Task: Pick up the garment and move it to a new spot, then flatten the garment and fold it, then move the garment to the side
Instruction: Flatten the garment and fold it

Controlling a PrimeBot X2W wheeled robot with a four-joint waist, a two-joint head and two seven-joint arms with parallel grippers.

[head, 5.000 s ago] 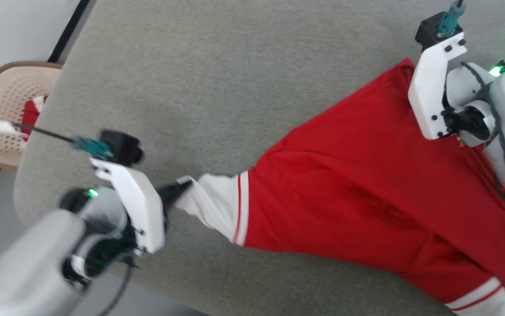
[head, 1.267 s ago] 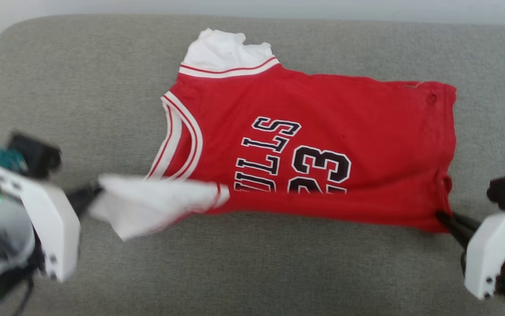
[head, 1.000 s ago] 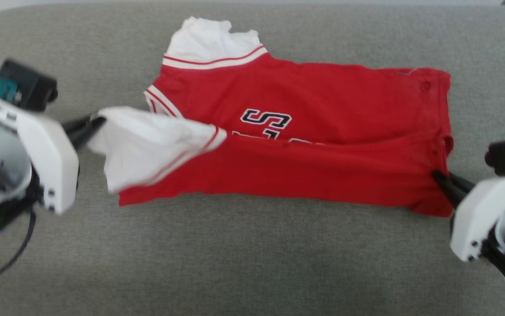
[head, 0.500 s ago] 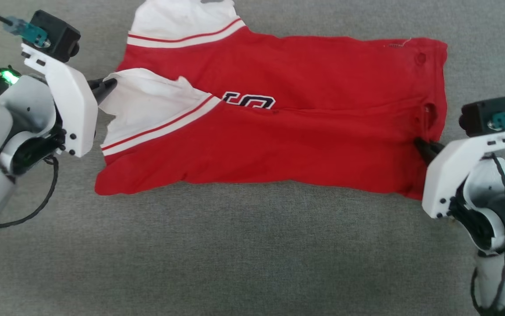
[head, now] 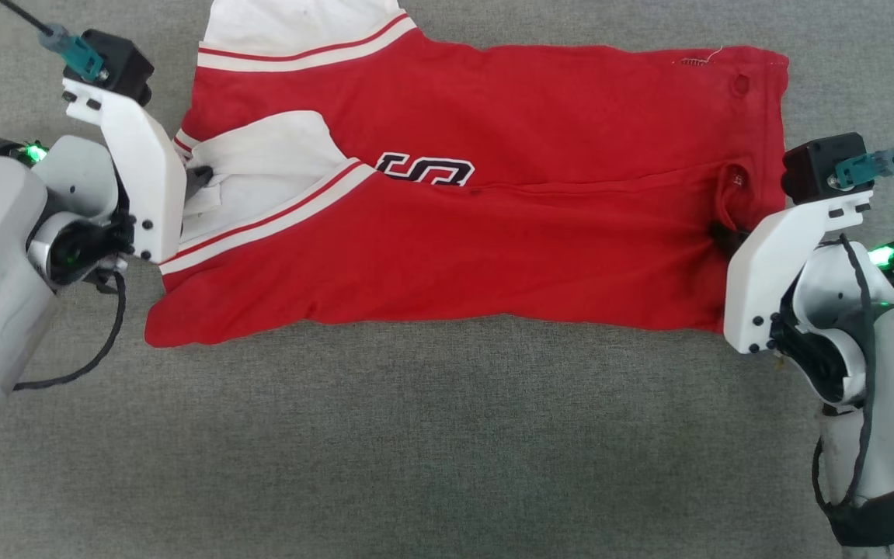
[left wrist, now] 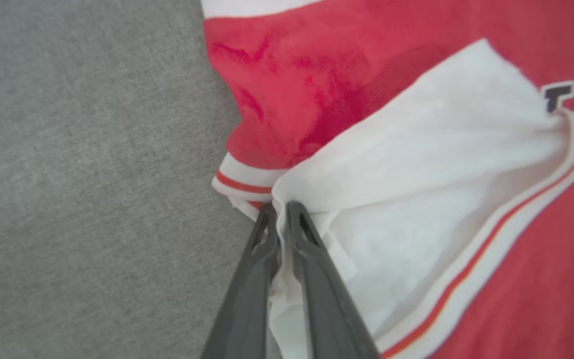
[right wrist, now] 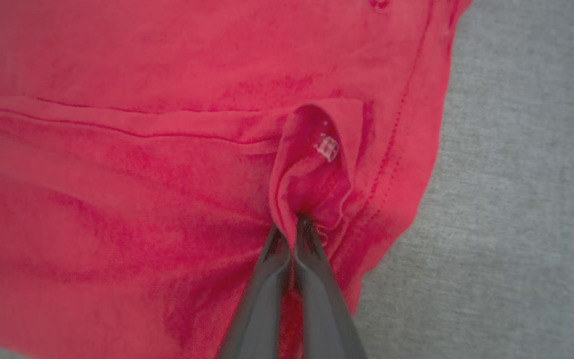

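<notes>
The garment [head: 493,256], a red jersey with white sleeves and red-striped trim, lies folded lengthwise on the grey surface, with part of its black lettering showing at the fold. My left gripper [head: 200,178] is at its left end, shut on the white sleeve. In the left wrist view the fingertips [left wrist: 279,212] pinch a white edge of the garment [left wrist: 416,174]. My right gripper [head: 718,233] holds the right end. In the right wrist view its tips [right wrist: 294,224] are shut on a bunched fold of the garment [right wrist: 117,174] near the stitched hem.
The grey woven surface [head: 431,442] stretches wide on the near side of the garment and on both sides of it. A black cable [head: 74,376] loops down from my left arm onto the surface.
Both grippers carried the near edge away from me and laid it over the far half, covering most of the lettering. The left sleeve has gone slack. The camera has tilted down.
</notes>
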